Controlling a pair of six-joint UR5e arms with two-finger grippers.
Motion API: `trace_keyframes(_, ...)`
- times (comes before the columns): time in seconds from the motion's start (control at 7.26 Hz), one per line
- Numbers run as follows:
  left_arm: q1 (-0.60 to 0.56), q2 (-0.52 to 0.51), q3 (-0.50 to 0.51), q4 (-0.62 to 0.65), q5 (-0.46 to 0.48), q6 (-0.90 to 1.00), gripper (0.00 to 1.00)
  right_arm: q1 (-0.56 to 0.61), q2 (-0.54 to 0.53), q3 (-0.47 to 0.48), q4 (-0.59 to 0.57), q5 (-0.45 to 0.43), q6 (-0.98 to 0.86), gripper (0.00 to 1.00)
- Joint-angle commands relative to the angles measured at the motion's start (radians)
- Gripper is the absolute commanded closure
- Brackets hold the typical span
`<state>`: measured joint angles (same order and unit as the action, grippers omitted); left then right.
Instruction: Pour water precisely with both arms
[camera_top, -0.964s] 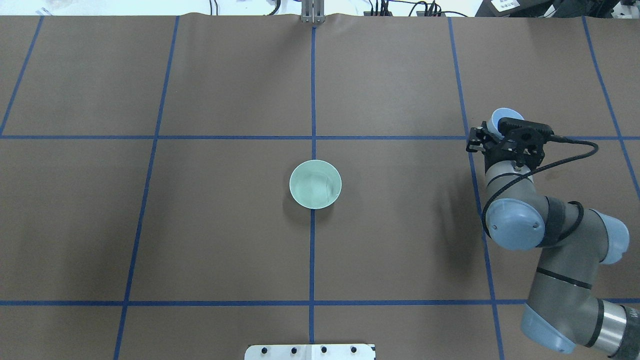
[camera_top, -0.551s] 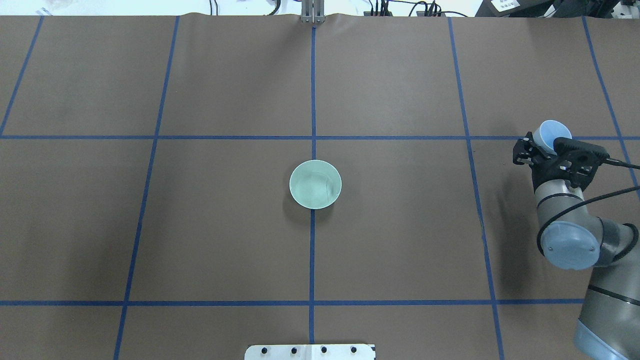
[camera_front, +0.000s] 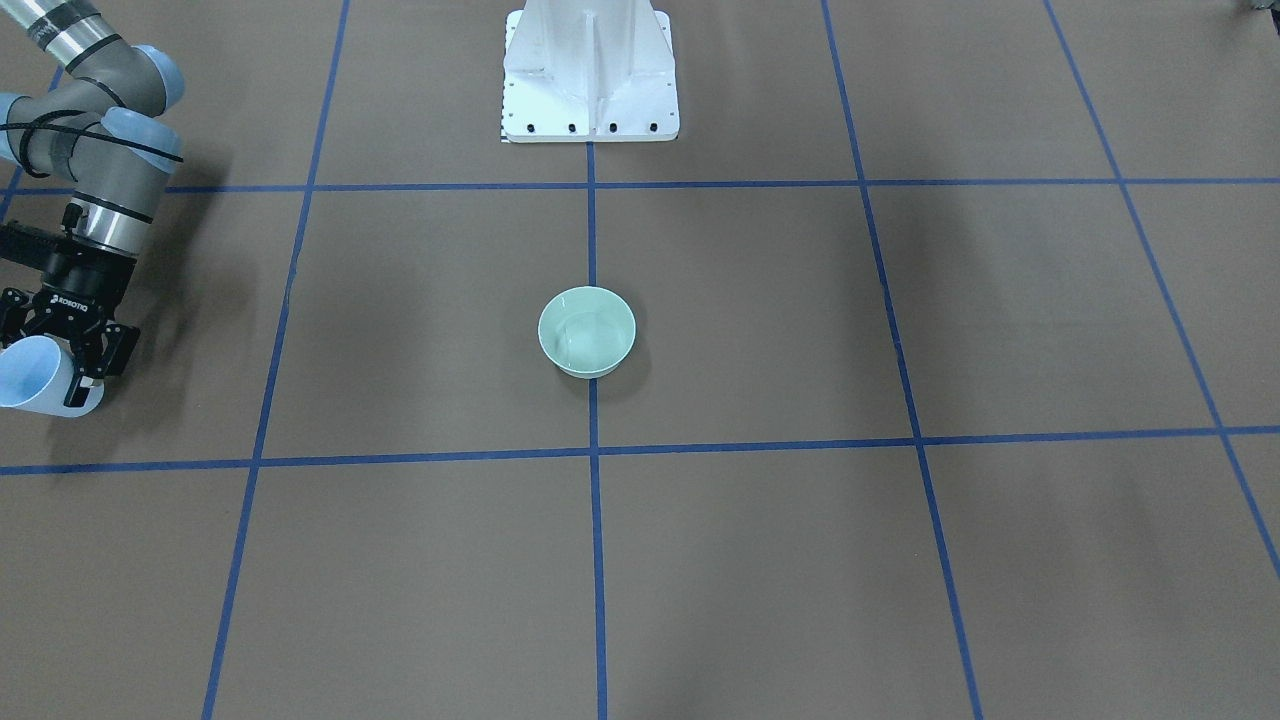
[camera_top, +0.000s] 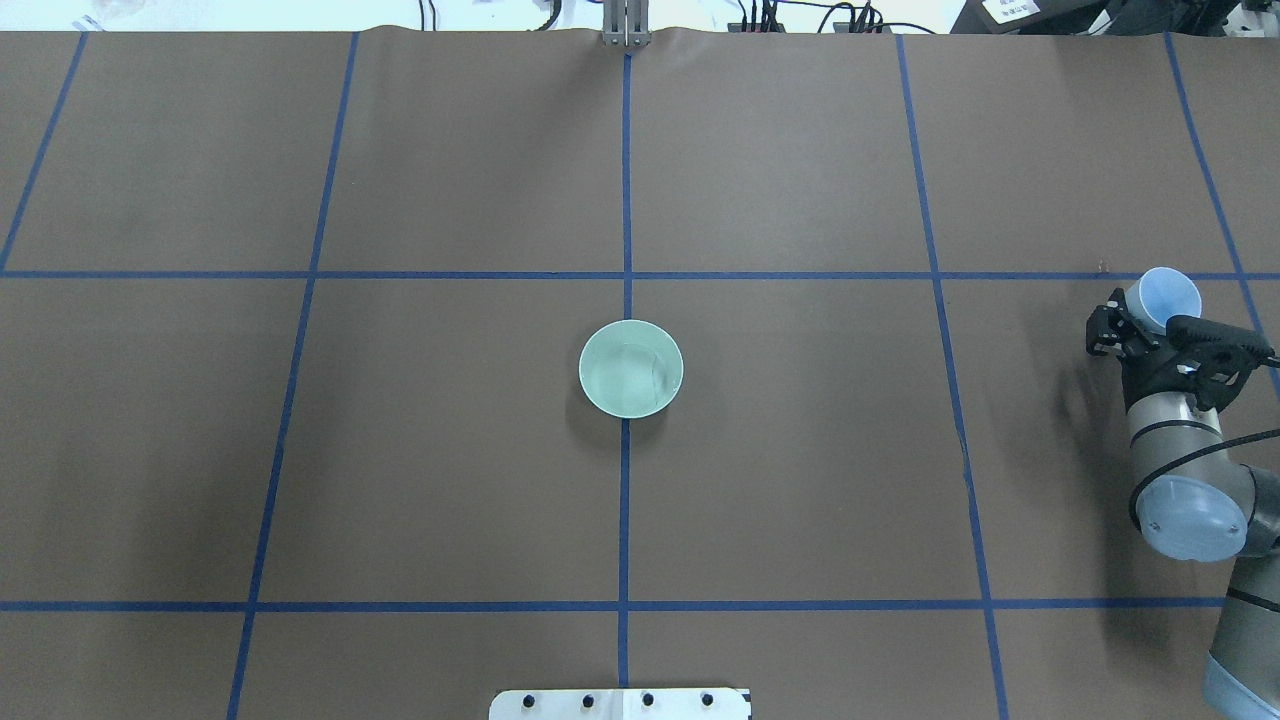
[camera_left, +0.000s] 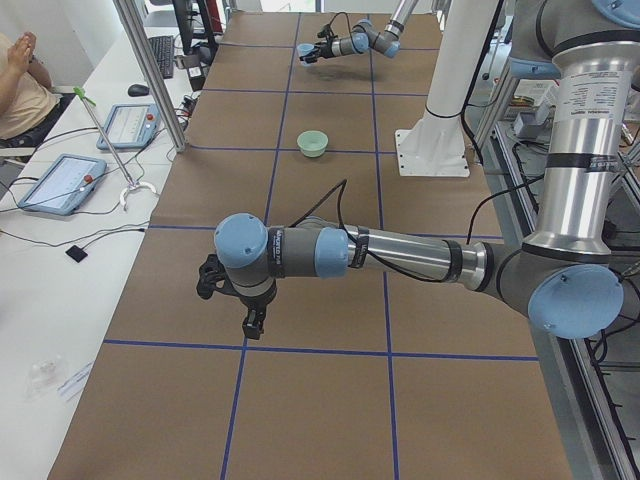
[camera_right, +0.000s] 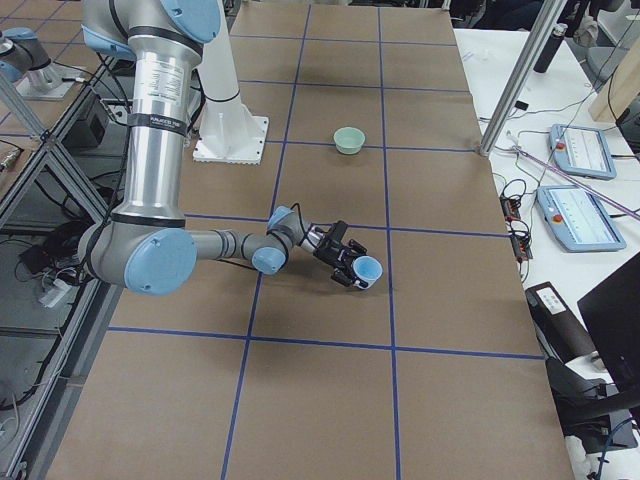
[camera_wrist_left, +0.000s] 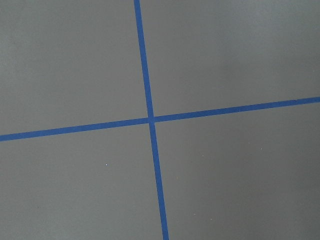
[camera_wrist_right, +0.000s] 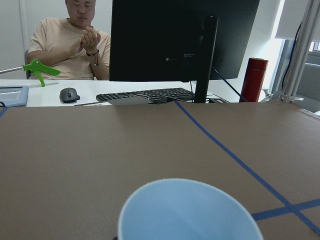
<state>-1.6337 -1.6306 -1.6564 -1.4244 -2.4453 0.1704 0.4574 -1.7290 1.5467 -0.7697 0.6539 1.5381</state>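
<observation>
A pale green bowl (camera_top: 631, 368) (camera_front: 587, 331) stands at the table's centre, and faint shiny ripples of water (camera_top: 628, 380) show inside it. My right gripper (camera_top: 1150, 315) (camera_front: 65, 350) is shut on a light blue cup (camera_top: 1170, 298) (camera_front: 30, 378) far to the right of the bowl, near the table's edge. The cup (camera_wrist_right: 187, 212) fills the bottom of the right wrist view, and I see no water in it. My left gripper (camera_left: 232, 300) shows only in the exterior left view, high over bare table, and I cannot tell its state.
Blue tape lines (camera_wrist_left: 150, 120) divide the brown table. The white pedestal base (camera_front: 590, 70) stands behind the bowl. Beyond the table's edge opposite the base are a seated person (camera_wrist_right: 70, 45), a monitor (camera_wrist_right: 180, 40) and a red bottle (camera_wrist_right: 253, 80). Tablets (camera_left: 60, 180) lie on the side bench.
My right arm has swung the blue cup further right and slightly nearer the robot's side, away from the bowl. The bowl has not moved.
</observation>
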Motion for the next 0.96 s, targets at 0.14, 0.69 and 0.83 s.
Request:
trace_keyframes(0.14,0.0,0.0,0.003,-0.001,0.0,0.0,0.0,-0.02,0.009,-0.025,0.006,-0.046,-0.004,0.0)
trace_keyframes(0.69,0.002,-0.002,0.004,0.001,0.0,-0.002,0.0,-0.032,0.013,-0.022,0.009,-0.065,0.005,0.0)
trace_keyframes(0.83,0.002,-0.002,0.006,0.001,0.0,-0.002,0.0,-0.042,0.009,-0.022,0.013,-0.068,0.007,0.0)
